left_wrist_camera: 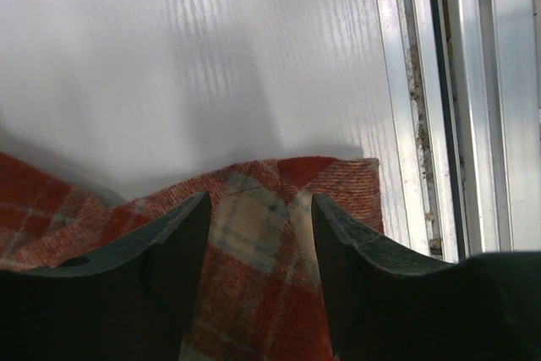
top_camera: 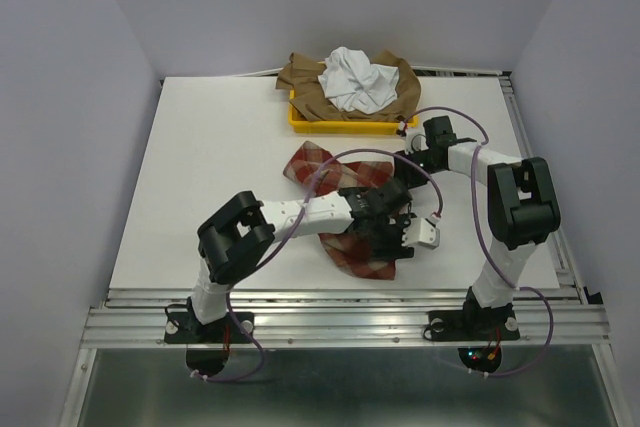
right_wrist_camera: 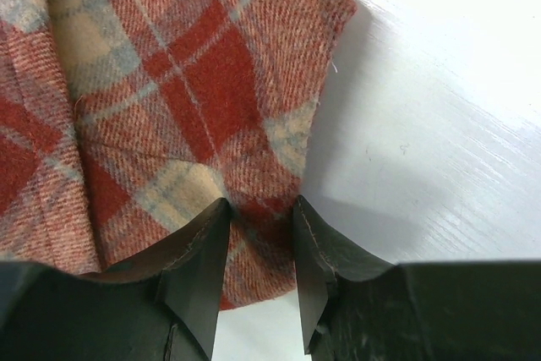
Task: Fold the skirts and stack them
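Checked skirt (top_camera: 360, 262) part-folded on worktop (top_camera: 200, 167), its edge below open jaws of left gripper (left_wrist_camera: 260, 200) and between jaws of right gripper (right_wrist_camera: 260, 205); cannot tell whether right gripper is grasping. White skirt (top_camera: 355, 77) and tan skirt (top_camera: 305, 82) heaped beyond the grippers in tray (top_camera: 300, 125), unfolded. Nothing stacked.

The left gripper (top_camera: 388, 225) and right gripper (top_camera: 400, 187) meet close together over the red-and-beige checked skirt (top_camera: 318, 165), which lies crumpled on the white tabletop (top_camera: 210, 167). Part of it spreads out to the left of both grippers, and part shows just nearside of the left gripper. Their jaws are part open. Well beyond the right gripper, a yellow tray (top_camera: 330, 128) holds the tan skirt (top_camera: 305, 82), with the white skirt (top_camera: 358, 82) bunched on top.
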